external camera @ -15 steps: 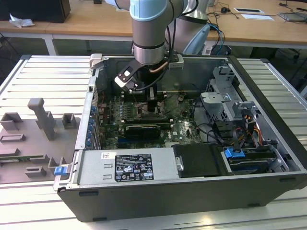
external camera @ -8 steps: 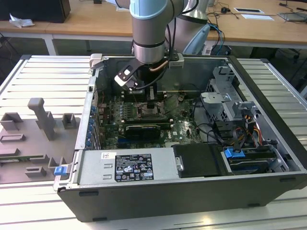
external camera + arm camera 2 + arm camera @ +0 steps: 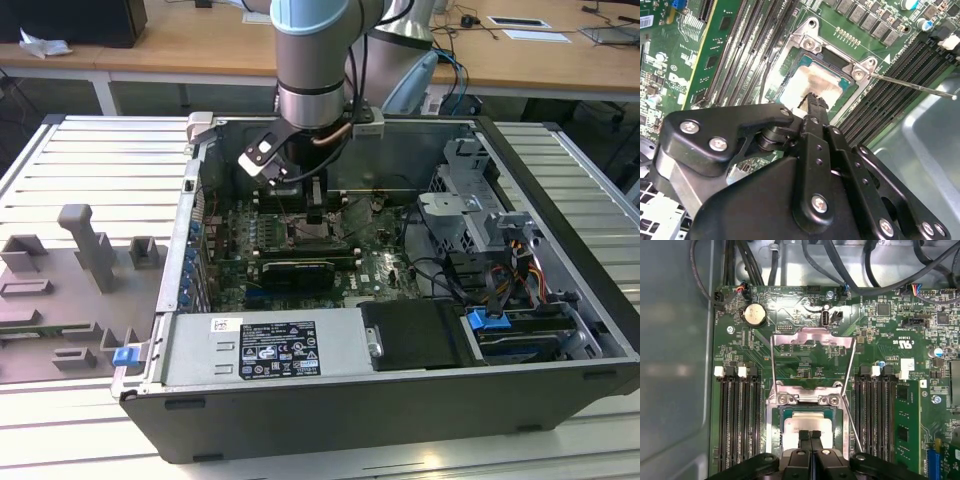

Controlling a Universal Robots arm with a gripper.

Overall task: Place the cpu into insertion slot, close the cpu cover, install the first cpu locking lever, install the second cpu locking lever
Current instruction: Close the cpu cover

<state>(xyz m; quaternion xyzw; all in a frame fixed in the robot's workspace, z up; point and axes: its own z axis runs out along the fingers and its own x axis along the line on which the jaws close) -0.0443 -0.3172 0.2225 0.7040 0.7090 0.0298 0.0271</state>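
I see the end effector (image 3: 810, 434) with its fingers pressed together, tips right over the chip (image 3: 807, 422), which sits in the socket (image 3: 774, 432). The cover (image 3: 812, 337) stands flipped open beyond the socket, and a thin lever (image 3: 915, 86) sticks out beside the socket.

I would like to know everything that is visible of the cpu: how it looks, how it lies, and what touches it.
The cpu is a small flat square chip with a pale silver-grey metal top that shines under the light, edged by a darker border. It lies flat in the insertion slot, uncovered, because the cpu cover stands swung open beyond it. The gripper is right over one edge, its fingers pressed together; whether they touch the chip cannot be told.
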